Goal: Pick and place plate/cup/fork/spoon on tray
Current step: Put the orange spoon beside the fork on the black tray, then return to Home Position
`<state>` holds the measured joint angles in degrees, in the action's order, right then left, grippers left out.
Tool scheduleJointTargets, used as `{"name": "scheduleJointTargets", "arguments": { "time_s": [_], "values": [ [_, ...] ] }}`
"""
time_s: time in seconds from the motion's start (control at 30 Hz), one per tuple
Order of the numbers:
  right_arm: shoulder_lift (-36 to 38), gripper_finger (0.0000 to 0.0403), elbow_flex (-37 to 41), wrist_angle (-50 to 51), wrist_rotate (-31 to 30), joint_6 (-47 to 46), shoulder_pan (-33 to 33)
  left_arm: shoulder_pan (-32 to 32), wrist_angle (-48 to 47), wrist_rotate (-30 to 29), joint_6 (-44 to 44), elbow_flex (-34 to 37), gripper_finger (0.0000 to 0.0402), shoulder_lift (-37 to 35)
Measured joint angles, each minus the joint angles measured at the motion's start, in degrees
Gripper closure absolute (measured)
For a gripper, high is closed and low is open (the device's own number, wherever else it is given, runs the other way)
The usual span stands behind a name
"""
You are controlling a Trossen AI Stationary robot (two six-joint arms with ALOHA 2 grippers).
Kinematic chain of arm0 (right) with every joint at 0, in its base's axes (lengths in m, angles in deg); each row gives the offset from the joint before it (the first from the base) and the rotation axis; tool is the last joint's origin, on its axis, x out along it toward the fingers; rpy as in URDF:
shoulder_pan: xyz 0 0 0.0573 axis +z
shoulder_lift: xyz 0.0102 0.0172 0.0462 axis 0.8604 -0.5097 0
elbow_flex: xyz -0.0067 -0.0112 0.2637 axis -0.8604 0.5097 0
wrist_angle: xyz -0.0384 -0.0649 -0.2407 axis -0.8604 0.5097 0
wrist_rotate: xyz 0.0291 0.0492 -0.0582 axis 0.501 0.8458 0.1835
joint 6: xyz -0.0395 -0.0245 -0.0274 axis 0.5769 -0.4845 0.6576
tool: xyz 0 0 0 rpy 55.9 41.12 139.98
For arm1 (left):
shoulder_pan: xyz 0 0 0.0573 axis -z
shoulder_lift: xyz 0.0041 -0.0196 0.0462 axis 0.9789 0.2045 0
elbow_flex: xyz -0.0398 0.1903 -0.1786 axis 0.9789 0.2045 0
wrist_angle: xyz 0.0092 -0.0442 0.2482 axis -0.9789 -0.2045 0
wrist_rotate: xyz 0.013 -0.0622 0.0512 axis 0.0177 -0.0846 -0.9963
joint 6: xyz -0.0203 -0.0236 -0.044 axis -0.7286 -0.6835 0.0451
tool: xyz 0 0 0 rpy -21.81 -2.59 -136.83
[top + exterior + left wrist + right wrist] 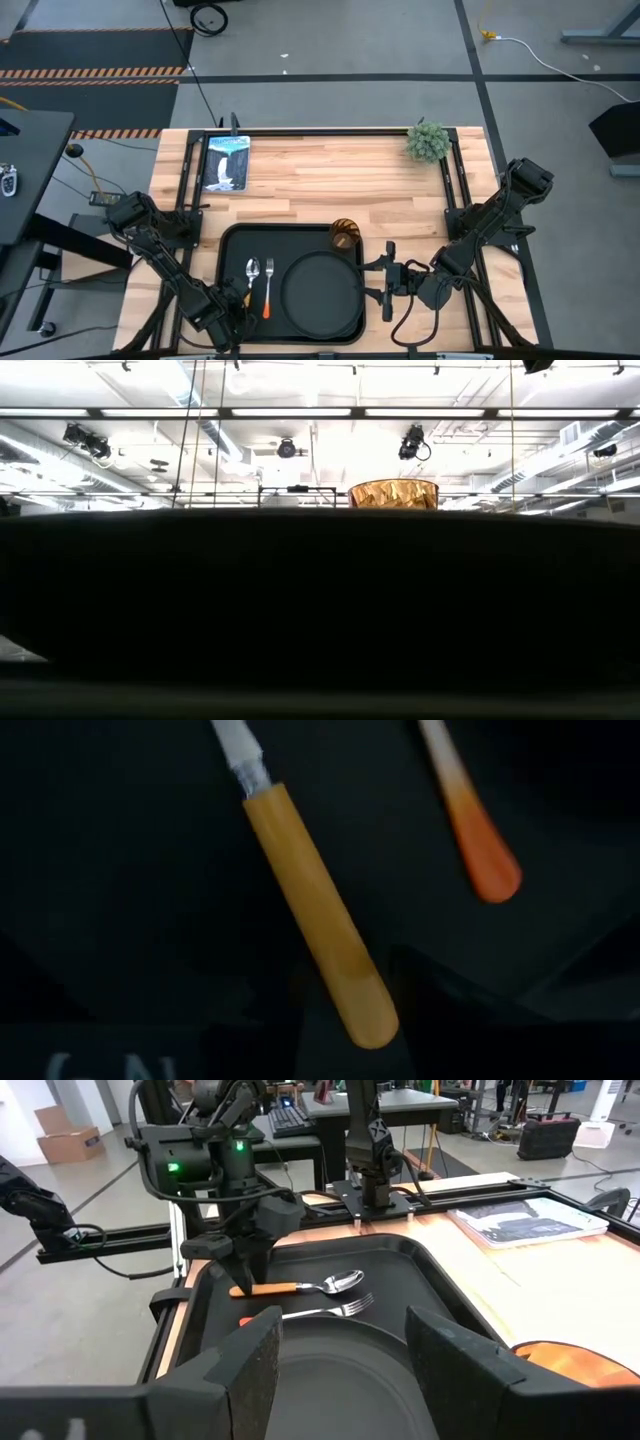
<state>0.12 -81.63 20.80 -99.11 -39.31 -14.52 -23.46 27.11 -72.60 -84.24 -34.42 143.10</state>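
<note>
Wooden worktop (330, 180), concrete floor beyond. Tray (232, 250): holds plate (320, 290), spoon (252, 272), fork (268, 285); cup (344, 235) at its far rim. Left gripper (232, 305) at the spoon's handle end, jaws apparently just apart, grip uncertain. Right gripper (345, 1350) beside the plate, jaws wide, empty. Cutlery: light, stiff, slippery; take by handle.

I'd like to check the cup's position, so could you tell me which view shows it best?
The high view: the cup stands at the tray's far right corner, behind the plate. The low view shows only its upper part above a dark edge; the right wrist view catches an orange sliver; the left wrist view shows none.
</note>
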Motion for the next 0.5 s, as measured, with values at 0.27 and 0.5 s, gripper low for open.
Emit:
{"name": "scheduleJointTargets", "arguments": {
  "time_s": [0.27, 0.5],
  "values": [
    [0.0, 0.0183, 0.0, -0.4, 0.0, 0.0, 0.0, 0.0, -1.2, -1.4, 0.7, -1.5, 0.0251, 0.0],
    [0.3, 0.0183, 0.0, 1.1, -0.1, 1.7, 0.5, 0.1, -0.9, -3.9, 2.7, -1.5, 0.0251, -2.3]
  ]
}}
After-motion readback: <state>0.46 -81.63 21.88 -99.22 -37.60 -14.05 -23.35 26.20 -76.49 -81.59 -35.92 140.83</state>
